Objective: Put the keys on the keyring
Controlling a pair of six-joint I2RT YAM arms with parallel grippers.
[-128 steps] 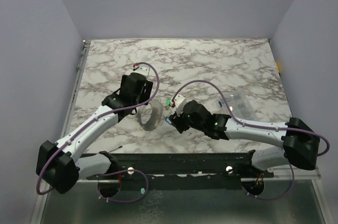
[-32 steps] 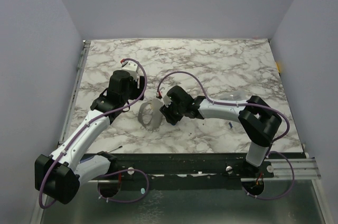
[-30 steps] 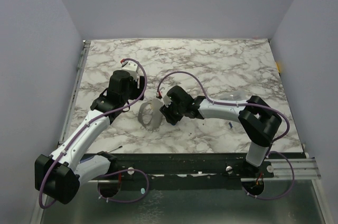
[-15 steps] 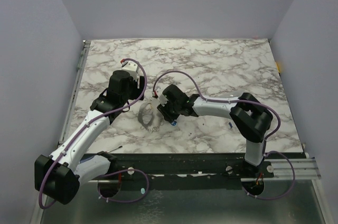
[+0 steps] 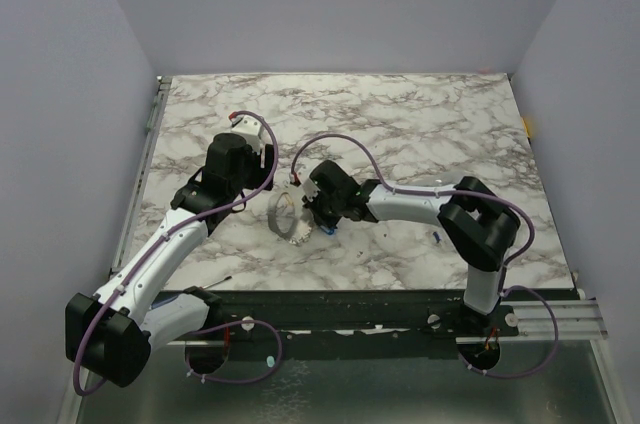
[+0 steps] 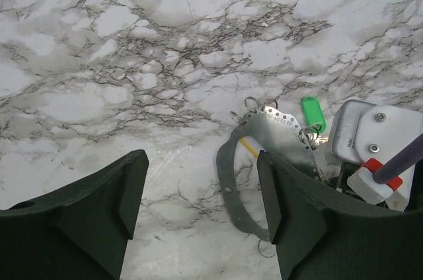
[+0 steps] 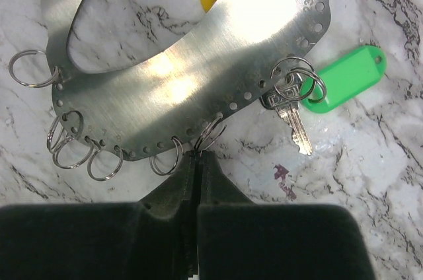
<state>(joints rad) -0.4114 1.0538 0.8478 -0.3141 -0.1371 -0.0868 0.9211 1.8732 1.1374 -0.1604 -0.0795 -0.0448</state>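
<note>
One green key (image 7: 344,85) is seen hung on the keyring (image 7: 165,88), which is rested on the marble table (image 6: 99,62) between the arms. The right gripper (image 7: 198,158) is pressed shut at its rim, and the left gripper (image 6: 201,187) is held agape. The ring is judged thin, stiff and slippery, so an edge pinch is advised.

Keyring (image 7: 165,88) is thin grey metal, satin-ish with a bright glare patch. Little split rings (image 7: 106,164) on it are shiny wire. Green tag (image 7: 347,78) looks like smooth glossy plastic, its key (image 7: 297,131) silvery metal. Table (image 6: 132,62) is smooth marble-look, slight sheen.
</note>
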